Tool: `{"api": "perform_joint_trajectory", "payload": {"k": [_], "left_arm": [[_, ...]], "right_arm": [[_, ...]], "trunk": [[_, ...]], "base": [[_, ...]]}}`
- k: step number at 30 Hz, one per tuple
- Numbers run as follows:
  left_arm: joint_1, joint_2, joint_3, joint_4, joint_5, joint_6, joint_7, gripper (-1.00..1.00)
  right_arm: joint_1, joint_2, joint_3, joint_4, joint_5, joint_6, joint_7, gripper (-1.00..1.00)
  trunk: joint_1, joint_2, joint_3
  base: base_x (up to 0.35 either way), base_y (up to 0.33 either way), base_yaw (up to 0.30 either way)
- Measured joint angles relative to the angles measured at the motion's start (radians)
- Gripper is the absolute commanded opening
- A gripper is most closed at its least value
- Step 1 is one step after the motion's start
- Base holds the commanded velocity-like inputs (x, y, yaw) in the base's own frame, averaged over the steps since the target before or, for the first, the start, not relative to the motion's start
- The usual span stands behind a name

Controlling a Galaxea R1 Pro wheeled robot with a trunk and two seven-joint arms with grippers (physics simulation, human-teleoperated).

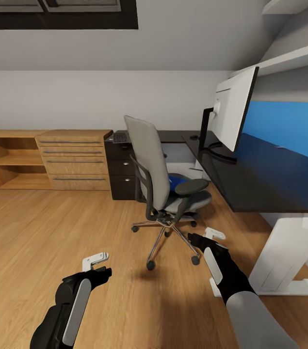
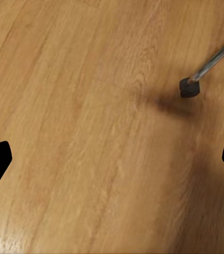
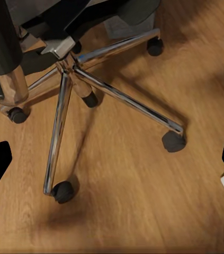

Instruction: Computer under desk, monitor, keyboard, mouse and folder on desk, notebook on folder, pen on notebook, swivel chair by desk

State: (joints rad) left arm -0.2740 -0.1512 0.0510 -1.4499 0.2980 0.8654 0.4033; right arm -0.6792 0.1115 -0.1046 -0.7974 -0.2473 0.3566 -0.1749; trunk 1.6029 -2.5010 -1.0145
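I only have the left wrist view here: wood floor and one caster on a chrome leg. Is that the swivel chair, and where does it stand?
Observer: Yes. In the head view the swivel chair stands on the floor in the angle of the desk, its back toward the robot.
Operator: Is the folder on it?
Observer: Something blue shows on the seat behind the armrest, likely the folder.
Operator: Is the monitor up already?
Observer: The monitor stands upright on the desk.
Operator: And the right gripper?
Observer: The right gripper hangs open and empty, low by the chair's base.
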Motion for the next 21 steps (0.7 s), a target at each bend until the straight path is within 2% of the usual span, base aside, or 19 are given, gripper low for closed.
{"api": "perform_joint_trajectory", "payload": {"k": [8, 14, 17, 18, 21], "left_arm": [[0.0, 0.001, 0.0, 0.002, 0.0, -0.001, -0.002, 1.0], [0.0, 0.005, 0.001, 0.003, 0.0, -0.001, -0.004, 1.0], [0.0, 0.007, 0.001, 0.003, 0.0, -0.001, -0.005, 1.0], [0.0, 0.007, 0.001, 0.003, 0.0, -0.001, -0.005, 1.0], [0.0, 0.007, 0.002, 0.003, 0.0, -0.001, -0.004, 1.0]], "right_arm": [[0.001, -0.001, 0.0, 0.003, 0.001, -0.018, 0.007, 1.0], [0.001, -0.009, 0.0, 0.026, 0.0, -0.086, 0.008, 1.0], [0.001, -0.016, -0.004, 0.078, -0.003, -0.158, 0.007, 1.0], [0.001, -0.021, -0.009, 0.118, -0.004, -0.221, 0.006, 1.0], [-0.001, -0.031, -0.022, 0.197, -0.004, -0.345, 0.004, 1.0]], "trunk": [[0.0, 0.0, 0.0], [0.0, 0.0, 0.0], [0.0, 0.0, 0.0], [0.0, 0.0, 0.0], [0.0, 0.0, 0.0]], "base": [[0.0, 0.0, 0.0], [0.0, 0.0, 0.0], [0.0, 0.0, 0.0], [0.0, 0.0, 0.0], [0.0, 0.0, 0.0]]}}
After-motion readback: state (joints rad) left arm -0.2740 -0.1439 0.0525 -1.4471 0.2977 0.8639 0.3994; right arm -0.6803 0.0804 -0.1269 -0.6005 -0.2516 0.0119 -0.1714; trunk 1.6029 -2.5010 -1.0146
